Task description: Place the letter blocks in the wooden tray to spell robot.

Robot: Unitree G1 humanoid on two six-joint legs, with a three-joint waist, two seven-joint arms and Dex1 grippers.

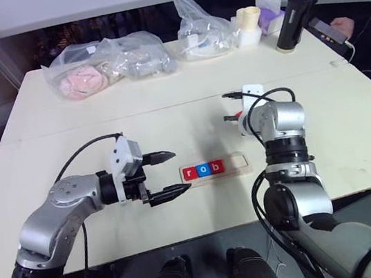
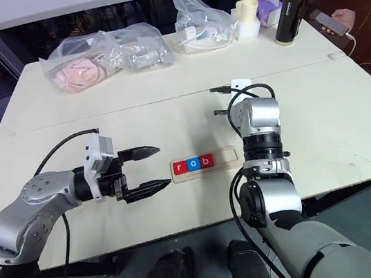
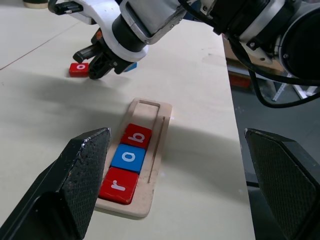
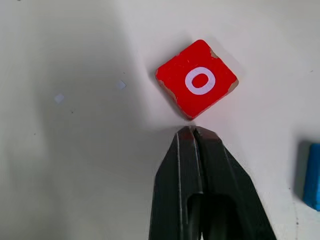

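Your right fingers (image 4: 195,137) are pressed together on nothing, tips just short of a corner of the red o (image 4: 197,80) lying flat on the bench (image 1: 166,100); from the head view your wrist hides that tile. A blue tile (image 4: 311,175) beside it is cut off, letter unreadable. Your left fingers (image 1: 170,175) hang spread near the tray (image 1: 239,163), which holds r, o, b (image 3: 136,135).

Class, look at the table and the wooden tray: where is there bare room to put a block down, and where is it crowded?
The wooden tray has bare room past the red b block, at its end nearer the right claw. Bare tabletop lies between the tray and the plastic bags. The far edge is crowded with bags and a black bottle.
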